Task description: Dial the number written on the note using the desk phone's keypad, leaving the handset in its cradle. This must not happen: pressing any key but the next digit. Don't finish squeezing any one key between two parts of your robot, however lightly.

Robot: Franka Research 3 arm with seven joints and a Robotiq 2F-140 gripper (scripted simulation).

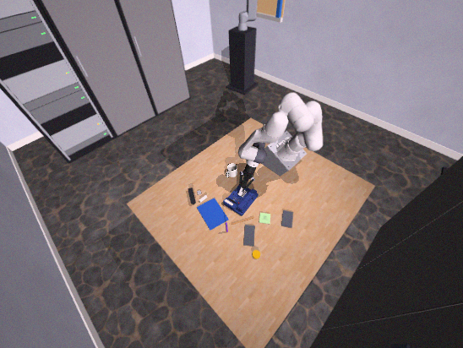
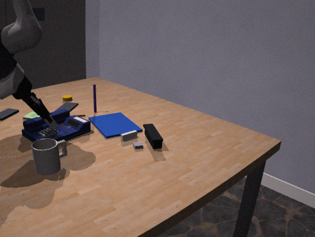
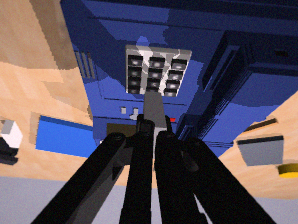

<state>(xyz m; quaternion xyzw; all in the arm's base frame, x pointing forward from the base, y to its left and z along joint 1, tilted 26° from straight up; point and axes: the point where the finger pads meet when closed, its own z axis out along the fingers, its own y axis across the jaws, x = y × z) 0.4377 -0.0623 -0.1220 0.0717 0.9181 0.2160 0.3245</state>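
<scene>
A dark blue desk phone (image 1: 241, 201) (image 2: 69, 127) (image 3: 120, 40) lies on the wooden table (image 1: 296, 236) (image 2: 201, 149). Its handset (image 2: 37, 122) (image 3: 250, 65) rests in the cradle. The grey keypad (image 2: 48, 132) (image 3: 156, 72) has dark keys. My gripper (image 1: 243, 190) (image 2: 53, 124) (image 3: 151, 104) is shut and empty, its fingertips together low over the keypad, at the bottom row near the middle. I cannot tell whether they touch a key. A light green note (image 1: 264, 218) (image 2: 30, 115) lies just beyond the phone; its number is unreadable.
A grey mug (image 1: 231, 170) (image 2: 46, 156) stands close to the phone. A blue folder (image 1: 212, 213) (image 2: 113, 124), purple pen (image 2: 94, 98), black box (image 2: 153, 136), small grey blocks (image 2: 129, 135), dark pads (image 1: 287, 219) and a yellow disc (image 1: 256, 254) (image 2: 67, 98) lie around.
</scene>
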